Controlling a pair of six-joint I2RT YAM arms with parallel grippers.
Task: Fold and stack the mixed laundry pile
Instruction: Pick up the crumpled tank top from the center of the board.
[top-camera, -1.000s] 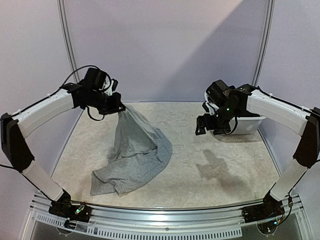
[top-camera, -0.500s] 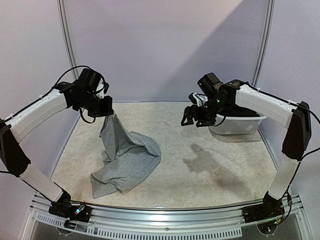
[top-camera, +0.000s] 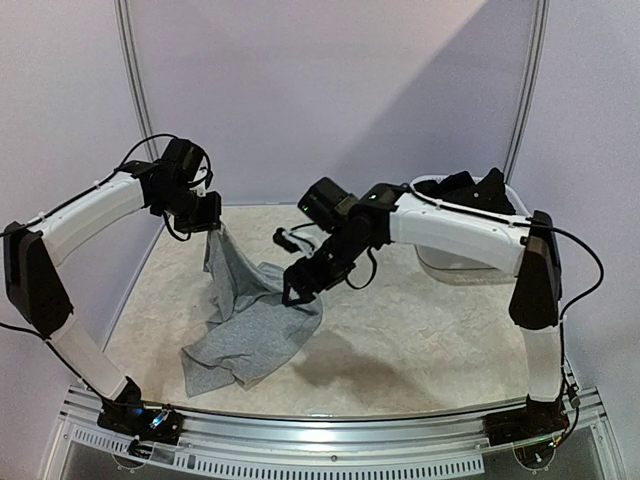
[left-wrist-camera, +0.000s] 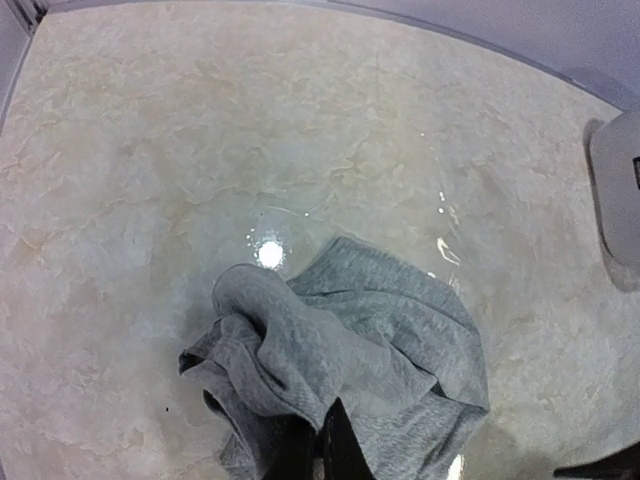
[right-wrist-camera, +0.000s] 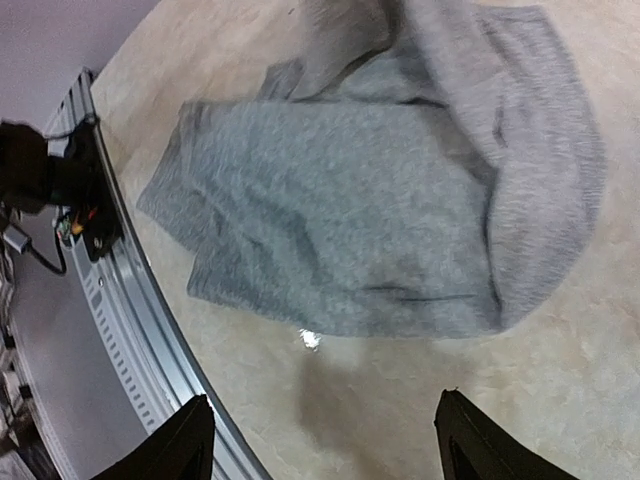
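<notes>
The light grey top lies on the left half of the table, most of it crumpled in a loose heap towards the near-left. One edge of it is drawn up to the far left. There the left gripper is clamped tight on a pinch of the cloth and holds it off the surface, so the fabric hangs in a slack drape and not flat. I judge this raised hold is meant to give the garment a fixed corner from which it can be spread for folding.

The right gripper moves well above the heap's right edge with its jaws wide apart and nothing between them. Its wrist view looks down at a slant on the grey folds. It appears placed to take a second hold opposite the left one. It does not touch the cloth.

Well apart, at the far right, the white laundry basket holds a black garment bunched above its rim, probably waiting its turn. No printed piece can be made out.

The table has a pale, marbled, slightly glossy top that throws back a spot of light. A ribbed metal rail runs along its near edge between the arm bases. Plain lilac-grey walls close in the space behind, with slim metal posts rising at the far corners.
</notes>
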